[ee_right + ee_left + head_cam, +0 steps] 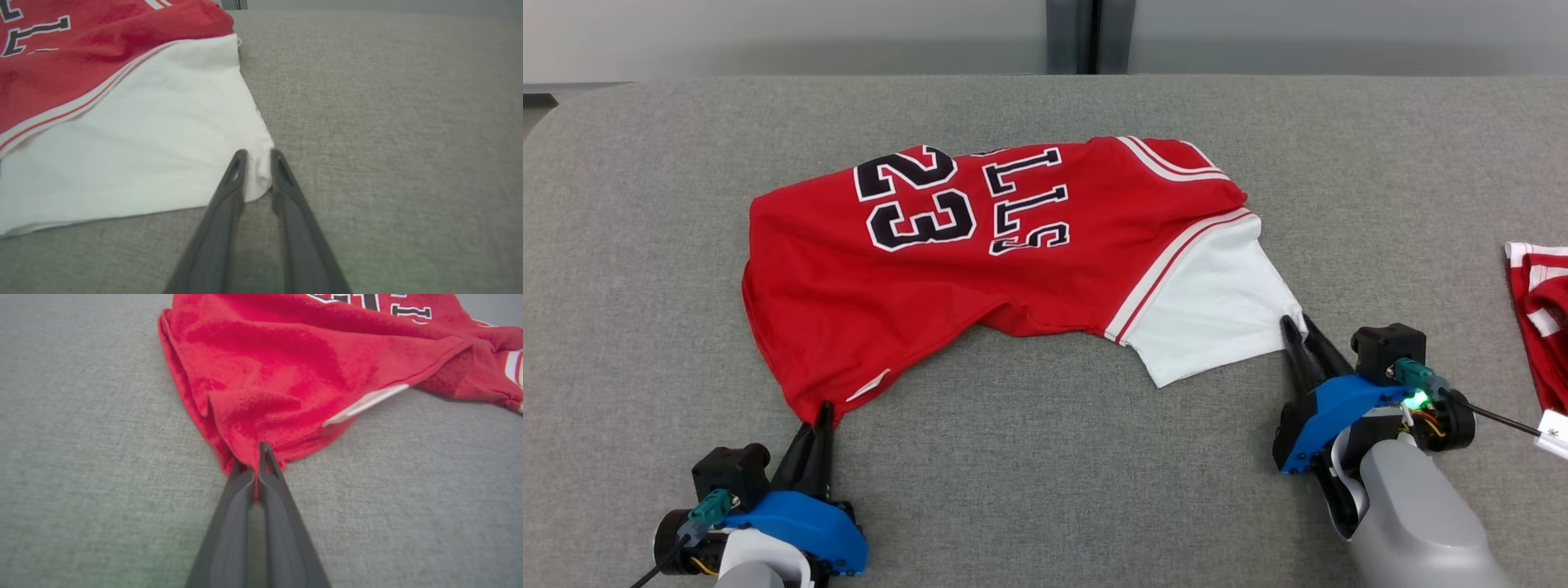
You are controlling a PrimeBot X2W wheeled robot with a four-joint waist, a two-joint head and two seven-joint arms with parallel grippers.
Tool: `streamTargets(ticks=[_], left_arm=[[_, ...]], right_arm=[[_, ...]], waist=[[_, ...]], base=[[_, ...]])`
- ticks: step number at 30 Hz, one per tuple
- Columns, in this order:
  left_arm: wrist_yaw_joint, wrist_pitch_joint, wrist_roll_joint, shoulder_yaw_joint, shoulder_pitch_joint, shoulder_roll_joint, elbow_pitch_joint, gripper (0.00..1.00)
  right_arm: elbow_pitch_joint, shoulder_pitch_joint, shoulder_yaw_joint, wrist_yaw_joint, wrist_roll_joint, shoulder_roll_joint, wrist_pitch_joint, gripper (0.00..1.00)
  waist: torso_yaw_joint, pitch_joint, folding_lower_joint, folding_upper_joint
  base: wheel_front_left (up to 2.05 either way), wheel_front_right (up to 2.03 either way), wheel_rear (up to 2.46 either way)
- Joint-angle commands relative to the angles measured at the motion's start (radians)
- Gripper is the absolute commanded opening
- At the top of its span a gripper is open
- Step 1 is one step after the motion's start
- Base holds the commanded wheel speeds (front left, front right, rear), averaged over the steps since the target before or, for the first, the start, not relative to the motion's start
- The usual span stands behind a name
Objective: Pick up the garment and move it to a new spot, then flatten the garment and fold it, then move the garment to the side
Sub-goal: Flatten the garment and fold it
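The red garment [980, 261] lies rumpled mid-worktop [1045, 474], its hem corner pinched in the closed left end effector [822, 412] and its white sleeve corner between the narrowly parted right end effector [1298, 327], grip uncertain, likely so both can tug it flat.

Bright even light, faint shadows, blurry foregrounds
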Motion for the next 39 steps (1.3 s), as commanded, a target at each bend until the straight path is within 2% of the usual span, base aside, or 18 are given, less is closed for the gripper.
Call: streamTargets(ticks=[1,9,15,22,28,33,36,39], left_arm=[[0.004,0.004,-0.005,0.006,-0.005,0.016,0.012,0.00],[0.003,0.002,-0.011,0.037,-0.014,0.028,-0.039,0.00],[0.003,0.002,0.014,0.081,-0.048,0.044,-0.173,0.00],[0.003,0.002,0.039,0.122,-0.152,0.117,-0.314,0.00],[0.004,0.037,0.024,0.154,-0.277,0.182,-0.448,0.00],[0.009,0.127,0.002,0.171,-0.370,0.219,-0.540,0.00],[0.008,0.182,-0.008,0.160,-0.405,0.234,-0.533,0.00],[0.006,0.205,-0.027,0.147,-0.458,0.246,-0.487,0.00]], right_arm=[[0.020,0.004,0.010,0.000,0.016,0.000,0.009,0.00],[-0.128,0.009,0.035,0.000,0.134,-0.001,0.005,0.00],[-0.323,0.000,0.017,0.000,0.266,-0.002,0.003,0.00],[-0.554,-0.061,-0.006,0.000,0.366,-0.002,0.003,0.00],[-0.722,-0.187,-0.003,0.000,0.367,-0.001,0.004,0.00],[-0.754,-0.305,-0.024,0.000,0.304,-0.001,0.062,0.00],[-0.706,-0.366,-0.051,0.000,0.299,-0.001,0.101,0.00],[-0.618,-0.443,-0.075,0.000,0.273,-0.002,0.092,0.00]], waist=[[-0.004,-0.001,0.0001,0.0001],[-0.028,-0.044,0.0001,0.0001],[-0.048,-0.138,0.0001,0.0001],[-0.079,-0.257,0.0001,0.0001],[-0.094,-0.302,0.0001,0.0001],[-0.090,-0.275,0.0001,0.0001],[-0.084,-0.212,0.0001,0.0001],[-0.080,-0.127,0.0001,0.0001]], base=[[0.00,0.00,0.00],[0.00,0.00,0.00],[0.00,0.00,0.00],[0.00,0.00,0.00],[0.00,0.00,0.00],[0.00,0.00,0.00],[0.00,0.00,0.00],[0.00,0.00,0.00]])
